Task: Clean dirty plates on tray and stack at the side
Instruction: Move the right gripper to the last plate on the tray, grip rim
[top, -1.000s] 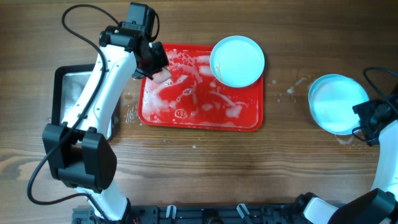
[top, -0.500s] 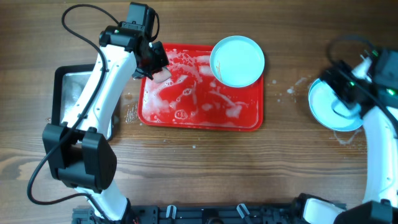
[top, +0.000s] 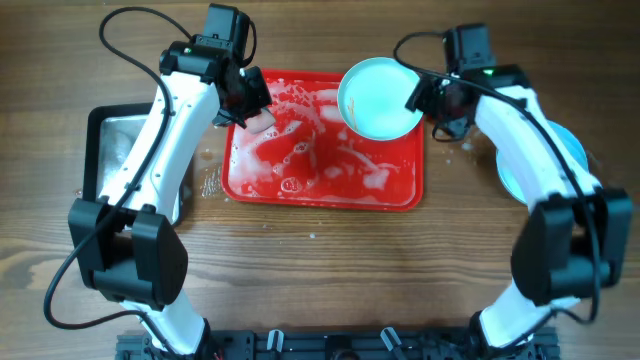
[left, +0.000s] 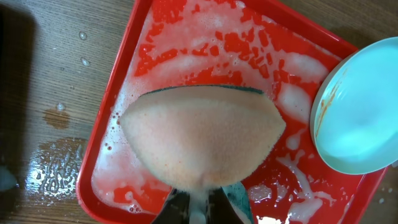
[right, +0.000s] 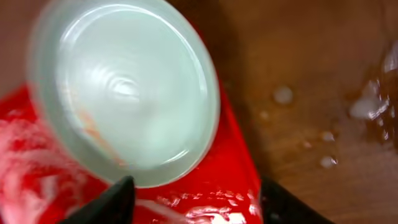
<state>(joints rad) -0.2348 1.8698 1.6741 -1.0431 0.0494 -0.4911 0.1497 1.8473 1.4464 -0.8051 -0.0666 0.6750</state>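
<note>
A pale blue plate (top: 378, 97) lies on the upper right corner of the red tray (top: 320, 185), which is wet with white suds. A brownish streak marks its inner rim in the right wrist view (right: 124, 87). My right gripper (top: 432, 100) is open at the plate's right edge, its fingers (right: 199, 205) spread over the tray's rim (right: 233, 180). My left gripper (top: 250, 105) is shut on an orange and green sponge (left: 202, 134) above the tray's upper left part (left: 112, 155). The plate also shows in the left wrist view (left: 367, 118). More pale blue plates (top: 508, 172) lie on the table at the right, partly hidden by my right arm.
A silver metal pan (top: 108, 140) stands left of the tray, partly under my left arm. Water drops and suds (top: 468, 145) lie on the wooden table between the tray and the plates at the side. A wet patch (top: 210, 183) lies by the tray's left edge.
My right arm has swung left from the plates at the side to the plate on the tray, gripper open. The left arm and sponge have not moved.
</note>
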